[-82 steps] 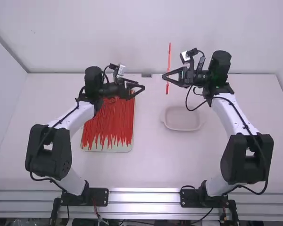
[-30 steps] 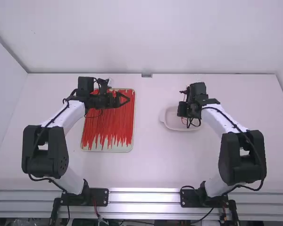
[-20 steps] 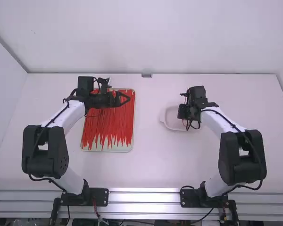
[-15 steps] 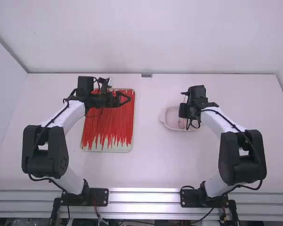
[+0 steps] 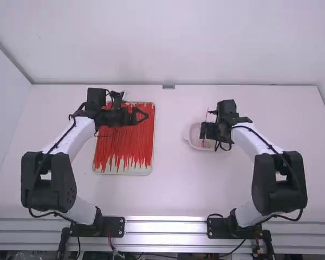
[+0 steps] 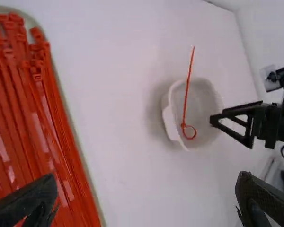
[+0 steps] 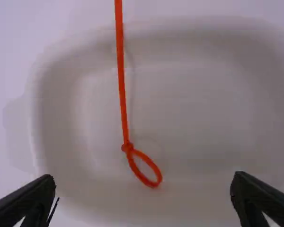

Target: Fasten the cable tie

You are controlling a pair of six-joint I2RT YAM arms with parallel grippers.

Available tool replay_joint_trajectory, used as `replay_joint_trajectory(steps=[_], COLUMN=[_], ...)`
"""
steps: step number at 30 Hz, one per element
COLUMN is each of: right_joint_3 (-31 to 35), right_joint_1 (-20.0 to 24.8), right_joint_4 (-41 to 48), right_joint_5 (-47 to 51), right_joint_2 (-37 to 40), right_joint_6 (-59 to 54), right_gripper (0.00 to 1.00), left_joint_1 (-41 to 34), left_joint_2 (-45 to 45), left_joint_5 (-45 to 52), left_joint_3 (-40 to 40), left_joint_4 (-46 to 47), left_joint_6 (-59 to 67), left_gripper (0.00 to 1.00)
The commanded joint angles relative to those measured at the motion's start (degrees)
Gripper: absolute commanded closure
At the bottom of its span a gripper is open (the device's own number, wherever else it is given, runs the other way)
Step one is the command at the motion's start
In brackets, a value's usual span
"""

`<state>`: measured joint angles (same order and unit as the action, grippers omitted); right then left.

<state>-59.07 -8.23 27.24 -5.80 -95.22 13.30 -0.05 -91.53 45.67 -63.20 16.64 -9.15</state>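
Cable tie (image 7: 124,118): orange, already closed into a small loop. It is lying in the white dish (image 6: 169,124), loop on the floor of the dish, with the long straight tail running up and out over the rim.
Right gripper (image 5: 209,133): hanging just above the dish, fingers spread wide and gripping nothing; the loop is sitting between them, untouched.
Left gripper (image 5: 142,115): hovering over the far end of the tray (image 5: 122,172), fingers also spread wide and carrying nothing.
Step, as judged: the fastened tie is looking delivered. The next call is probably a fresh tie from the tray.
Risk at dish: the tail is overhanging the rim. A finger catching it while the arm is lifting away could flick the tie out or drag the dish sideways, since the dish is looking light and shallow.
Risk at tray: the loose ties (image 5: 124,142) are lying packed side by side and overlapping, so a wide grab could be pulling up several at once or pinching none cleanly.
Risk at loop: whether the head is locking fully I cannot tell.
Tie material: thin, flat plastic strip, stiff enough to be holding straight, with a small blocky head where the loop is closing.
Dish: smooth, matte, rounded rectangle with a low wall and small lips at its ends.
Tray: pale flat board with rounded corners, ties fanned along it in a dense red sheet.
Table: plain white, smooth.
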Motion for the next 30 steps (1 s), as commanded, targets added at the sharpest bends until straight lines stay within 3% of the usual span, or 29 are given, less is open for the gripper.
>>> replay_joint_trajectory(steps=[1, 8, 16, 30], right_joint_3=[-4.81, -10.27, -11.37, -1.28], right_joint_1=[-0.07, -0.2, -0.17, 8.23], right_joint_4=[2.91, 13.05, 21.62, 11.69], right_joint_5=[-3.08, -8.74, -10.51, -0.43], right_joint_2=[3.58, 8.11, 13.27, 23.55], right_joint_6=[-0.28, 3.56, 4.48, -5.6], right_gripper=[0.01, 0.01, 0.01, 0.19], left_joint_1=[0.0, 0.0, 0.02, 0.05], left_joint_2=[5.11, 13.44, 18.27, 28.67], left_joint_5=[-1.84, -1.79, -2.99, -13.48], left_joint_3=[0.07, 0.07, 0.07, 10.37], left_joint_4=[1.55, 8.22, 12.61, 2.41], left_joint_6=[1.36, 1.01, 0.98, 9.15], left_gripper=[0.01, 0.01, 0.01, 0.19])
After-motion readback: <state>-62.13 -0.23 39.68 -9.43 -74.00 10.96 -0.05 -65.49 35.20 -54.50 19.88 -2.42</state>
